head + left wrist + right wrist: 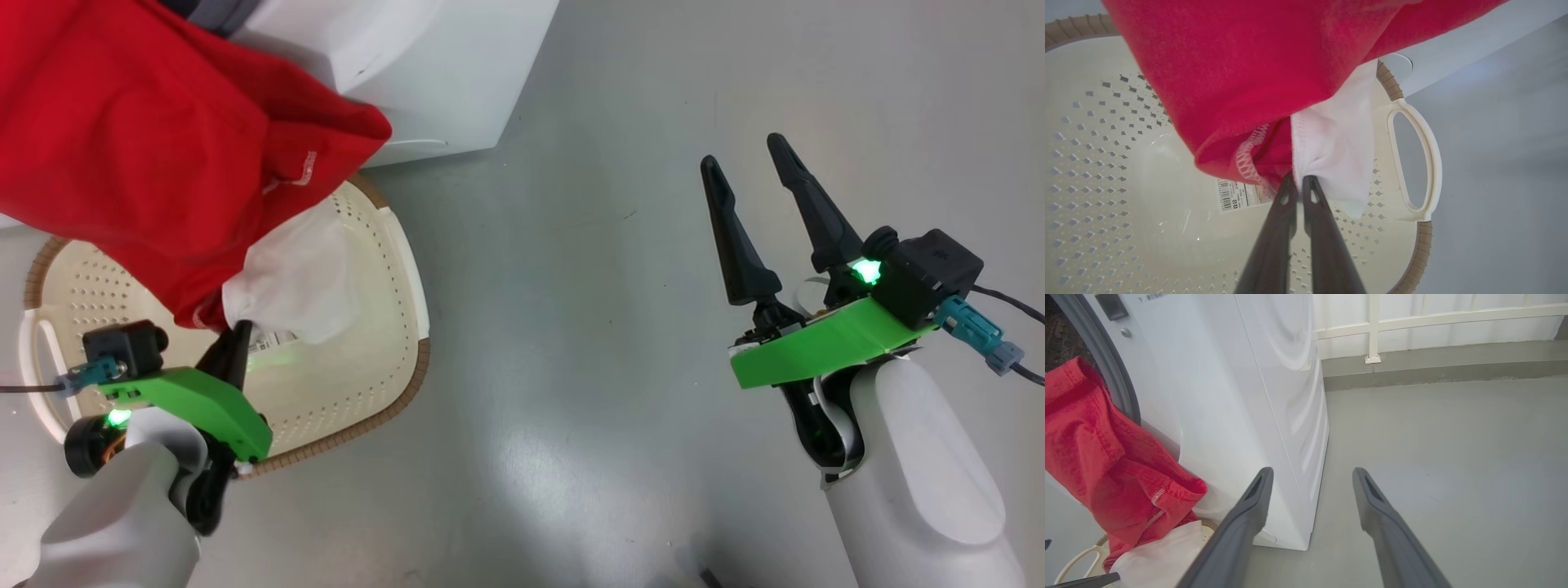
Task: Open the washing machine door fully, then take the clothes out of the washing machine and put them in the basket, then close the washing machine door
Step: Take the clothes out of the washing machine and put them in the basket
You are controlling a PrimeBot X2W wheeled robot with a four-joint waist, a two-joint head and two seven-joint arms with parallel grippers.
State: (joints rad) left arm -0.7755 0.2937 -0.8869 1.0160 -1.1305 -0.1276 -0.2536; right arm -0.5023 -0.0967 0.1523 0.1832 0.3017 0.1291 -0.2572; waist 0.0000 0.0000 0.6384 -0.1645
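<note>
Red and white clothes (147, 147) hang out of the washing machine (433, 65) over the cream basket (384, 269) — hem pinched in the left claw (1299, 181), above a barcode sticker (1237, 196). Right claw (741, 151) spread wide — empty.

Grey floor (637, 343) all around, smooth and slightly glossy, with a soft pale sheen (522, 465) of light lying across it low in the head view. One small dark fleck (629, 215) marks it. Over in the right wrist view, the floor runs back to a raised grey kerb (1433, 365). On that kerb stands a white railing (1453, 318), its post (1373, 330) footed on a small plate, with pale panels (1474, 335) behind.
</note>
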